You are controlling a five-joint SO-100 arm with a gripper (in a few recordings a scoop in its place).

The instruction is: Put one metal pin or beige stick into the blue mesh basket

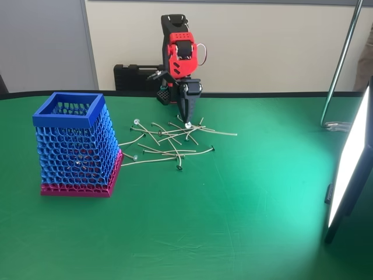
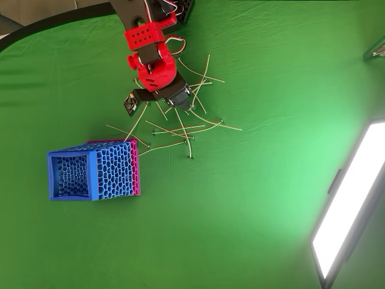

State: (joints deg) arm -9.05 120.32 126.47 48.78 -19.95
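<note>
Sticks point(image 1: 175, 143) lie in a loose heap on the green cloth point(image 1: 245, 221), right of the blue basket point(image 1: 76, 146), some reaching its base. I read this as the pick step — claw point(image 1: 187, 122) tip-down in the heap, fingers narrow; can't tell if one's pinched. Next: confirm grip, lift, carry over the rim. Overhead, the arm hides the tips.

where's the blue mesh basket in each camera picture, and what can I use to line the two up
Fixed view: blue mesh basket stands at left, left of the stick pile.
Overhead view: it sits lower left, below-left of the pile.
Shared landmark: the red arm's pincer down over the scattered beige sticks.
</note>
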